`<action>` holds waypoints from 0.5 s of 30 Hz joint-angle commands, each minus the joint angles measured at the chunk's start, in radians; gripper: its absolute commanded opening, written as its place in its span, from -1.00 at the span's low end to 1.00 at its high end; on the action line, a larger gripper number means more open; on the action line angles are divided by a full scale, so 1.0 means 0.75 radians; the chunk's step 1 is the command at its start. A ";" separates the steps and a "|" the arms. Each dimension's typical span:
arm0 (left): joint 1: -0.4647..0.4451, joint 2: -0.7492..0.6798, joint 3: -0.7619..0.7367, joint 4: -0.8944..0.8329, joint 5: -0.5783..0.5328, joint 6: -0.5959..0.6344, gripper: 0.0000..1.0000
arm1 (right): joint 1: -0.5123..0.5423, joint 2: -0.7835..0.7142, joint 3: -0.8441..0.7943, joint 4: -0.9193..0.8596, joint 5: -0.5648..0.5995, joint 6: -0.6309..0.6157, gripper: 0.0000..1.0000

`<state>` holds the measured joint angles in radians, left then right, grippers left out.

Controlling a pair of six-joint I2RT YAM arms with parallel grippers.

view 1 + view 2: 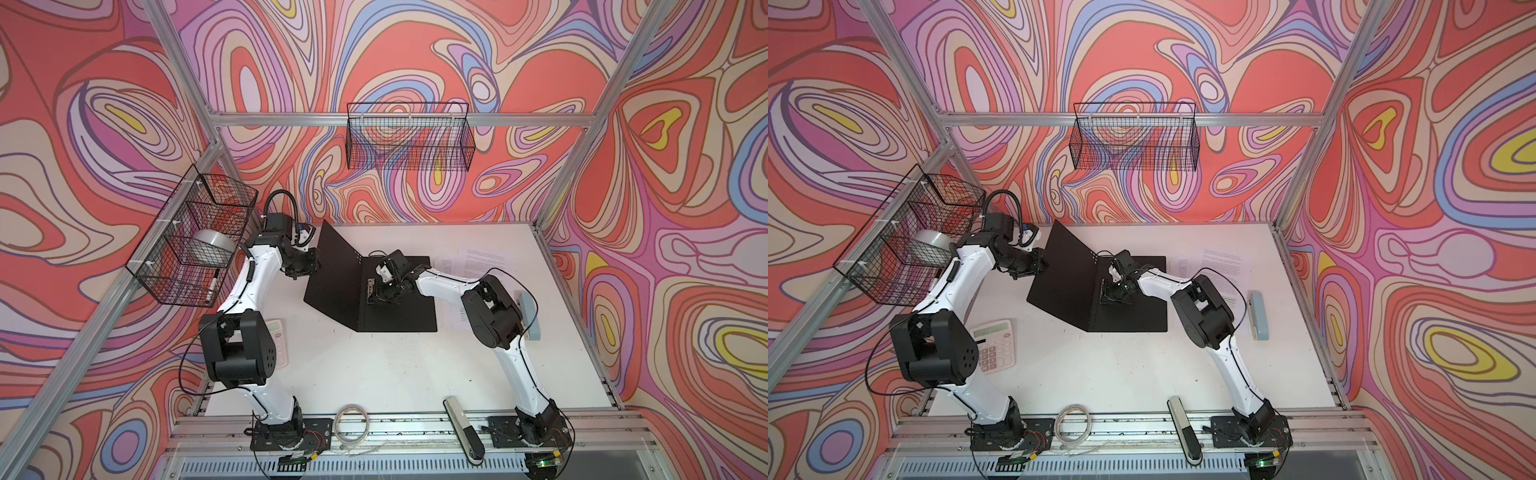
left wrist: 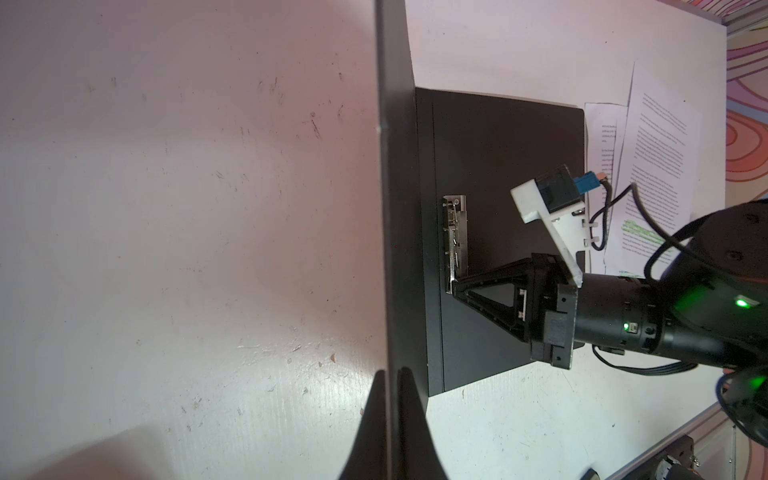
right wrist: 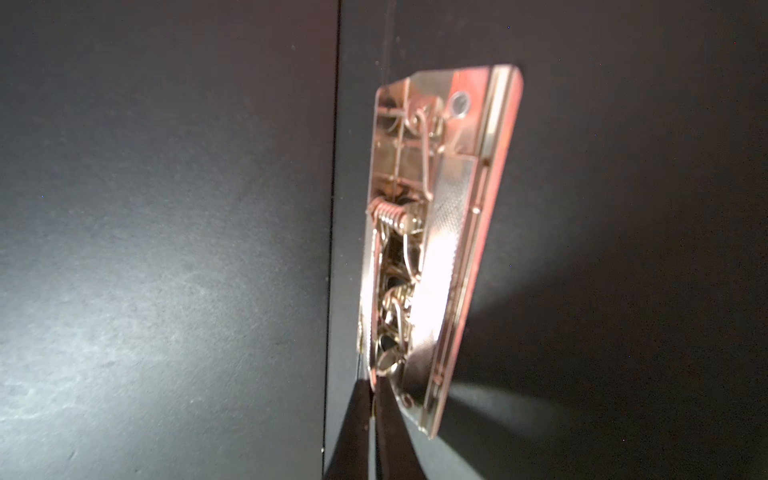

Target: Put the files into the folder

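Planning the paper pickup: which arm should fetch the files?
Right. The files lie on its side beside the folder; the left gripper is clamped on the raised cover. The right gripper must first release the clip.

Both arms bend inward, left tool [image 2: 391,376] and right tool [image 2: 454,286] each clamped tight.

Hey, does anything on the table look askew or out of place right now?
The files lie fanned and crooked beside the folder, not squared up. The folder's cover stands tilted up, with the left gripper pinching its edge. Nothing looks spilled or damaged.
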<state>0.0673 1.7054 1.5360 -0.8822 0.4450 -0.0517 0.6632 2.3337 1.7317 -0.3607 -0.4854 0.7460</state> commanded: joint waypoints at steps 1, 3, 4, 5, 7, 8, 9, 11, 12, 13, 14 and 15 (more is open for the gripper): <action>0.015 0.015 0.022 -0.069 -0.037 0.049 -1.00 | -0.009 0.043 -0.011 -0.167 0.140 -0.035 -1.00; 0.015 0.015 0.021 -0.069 -0.035 0.049 -1.00 | -0.009 0.041 0.003 -0.178 0.139 -0.036 -1.00; 0.015 0.015 0.022 -0.069 -0.034 0.049 -1.00 | -0.009 0.040 0.008 -0.180 0.137 -0.037 -1.00; 0.014 0.013 0.021 -0.071 -0.034 0.049 -1.00 | -0.009 0.037 0.010 -0.179 0.132 -0.036 -1.00; 0.015 0.011 0.022 -0.071 -0.035 0.050 -1.00 | -0.009 0.030 0.016 -0.174 0.124 -0.036 -1.00; 0.014 0.013 0.022 -0.071 -0.034 0.051 -1.00 | -0.009 0.024 0.020 -0.174 0.122 -0.036 -1.00; 0.015 0.013 0.021 -0.071 -0.035 0.053 -1.00 | -0.009 0.020 0.022 -0.176 0.120 -0.035 -1.00; 0.017 0.014 0.021 -0.071 -0.032 0.052 -1.00 | -0.009 0.012 0.034 -0.181 0.118 -0.037 -1.00; 0.016 0.015 0.022 -0.071 -0.032 0.052 -1.00 | -0.009 0.010 0.038 -0.182 0.118 -0.038 -1.00; 0.016 0.015 0.021 -0.071 -0.031 0.051 -1.00 | -0.009 0.006 0.044 -0.185 0.118 -0.041 -1.00; 0.017 0.015 0.022 -0.071 -0.029 0.049 -1.00 | -0.009 0.006 0.052 -0.191 0.119 -0.043 -1.00; 0.017 0.015 0.020 -0.071 -0.028 0.049 -1.00 | -0.009 0.008 0.061 -0.199 0.120 -0.044 -1.00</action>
<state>0.0673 1.7054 1.5360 -0.8917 0.4454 -0.0517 0.6640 2.3337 1.7683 -0.4213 -0.4706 0.7437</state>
